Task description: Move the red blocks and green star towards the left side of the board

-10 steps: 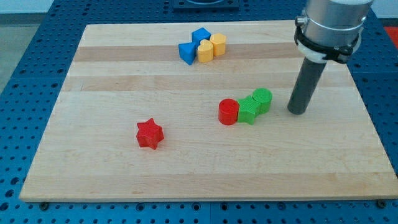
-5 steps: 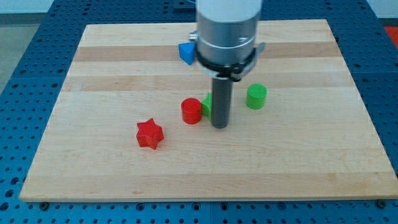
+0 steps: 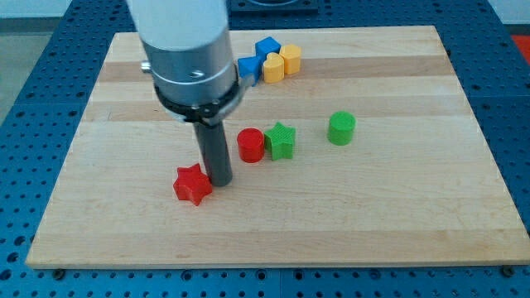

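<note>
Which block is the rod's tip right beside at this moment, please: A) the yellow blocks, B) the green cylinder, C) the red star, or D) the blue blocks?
C: my tip stands just at the view's right of the red star, apparently touching it, while the green cylinder and the yellow blocks and blue blocks lie well away.

Bright, even light falls from overhead, and the pale wooden board [image 3: 273, 223] shows no glare. Shadows are soft and short: a faint one hugs the base of the green cylinder [image 3: 341, 128] and the red star [image 3: 192, 184]. The blocks and wood grain look sharp. The arm's grey housing [image 3: 186, 50] near the view's top is slightly soft, with dull highlights.
</note>
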Tool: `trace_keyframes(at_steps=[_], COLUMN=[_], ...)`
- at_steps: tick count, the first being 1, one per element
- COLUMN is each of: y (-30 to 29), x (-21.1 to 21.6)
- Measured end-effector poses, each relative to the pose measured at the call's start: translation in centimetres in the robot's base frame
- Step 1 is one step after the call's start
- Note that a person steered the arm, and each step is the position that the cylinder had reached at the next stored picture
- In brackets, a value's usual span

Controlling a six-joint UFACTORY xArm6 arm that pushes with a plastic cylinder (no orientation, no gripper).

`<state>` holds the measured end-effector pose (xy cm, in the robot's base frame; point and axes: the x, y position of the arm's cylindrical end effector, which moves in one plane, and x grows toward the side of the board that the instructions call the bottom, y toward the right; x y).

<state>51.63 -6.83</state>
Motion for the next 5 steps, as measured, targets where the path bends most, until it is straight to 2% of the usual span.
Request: trace_keyframes(at_steps=[2, 3, 4, 5], y=[1.5, -3.4, -3.7, -3.7], x=[4.1, 4.5, 4.5, 2.8])
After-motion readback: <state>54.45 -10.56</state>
